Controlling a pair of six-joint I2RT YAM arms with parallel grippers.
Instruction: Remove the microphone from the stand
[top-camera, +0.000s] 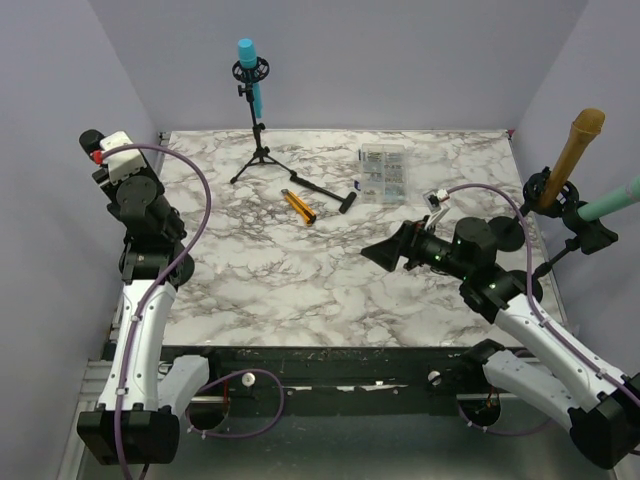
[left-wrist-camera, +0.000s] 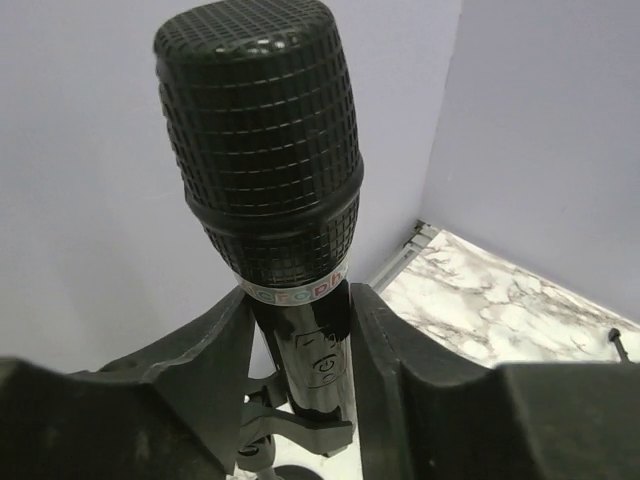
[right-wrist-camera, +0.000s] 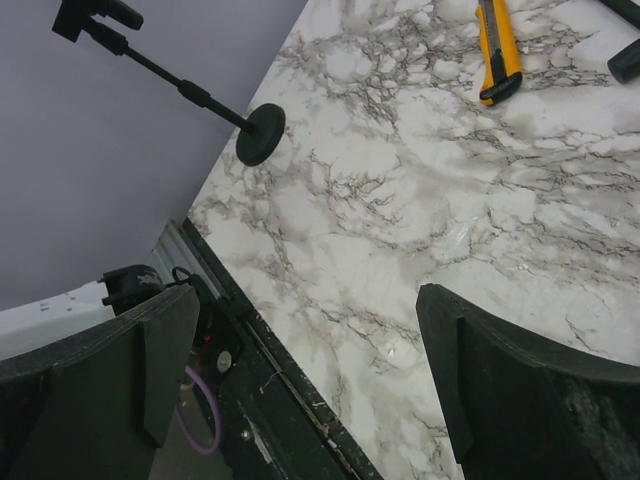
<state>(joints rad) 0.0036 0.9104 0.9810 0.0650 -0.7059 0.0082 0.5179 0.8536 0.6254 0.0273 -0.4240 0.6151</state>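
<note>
Two dark fingers (left-wrist-camera: 215, 350) of the L gripper (left-wrist-camera: 300, 335) sit against either side of the black mic w/ mesh-grille head and glossy handle (left-wrist-camera: 262, 150). They're just below the white lettered band (left-wrist-camera: 298, 292) under the head. No gap shows, so the jaws read as clamped on the handle. Mic stands near upright in the black clip of its stand (left-wrist-camera: 292, 430), by the corner of the white-and-grey marble table (left-wrist-camera: 500, 300), close to the lilac walls (left-wrist-camera: 90, 200).

R gripper (right-wrist-camera: 310, 385) hangs empty, jaws spread wide, over the table and well apart from the mic. R wrist view shows a black stand rod w/ round base (right-wrist-camera: 260, 135) at the table edge. It's prob. this mic's stand, but can't confirm.

Handling, my read:
- Rigid body, no give, and prob. top-heavy at the grille end.
- Handle is glossy, so it's slippery; a firm squeeze is needed or it'll slide through.
- Grille may dent, so don't grip there. The present hold on the upper handle looks right.
- Power button (left-wrist-camera: 322, 365) sits between the fingers, not under them. Fine as is.
- Clip likely holds by friction, so pull along the mic's axis, up and out.
- Stand looks light, so it could lift or tip w/ the mic. The free R gripper could pin the base if needed.
</note>
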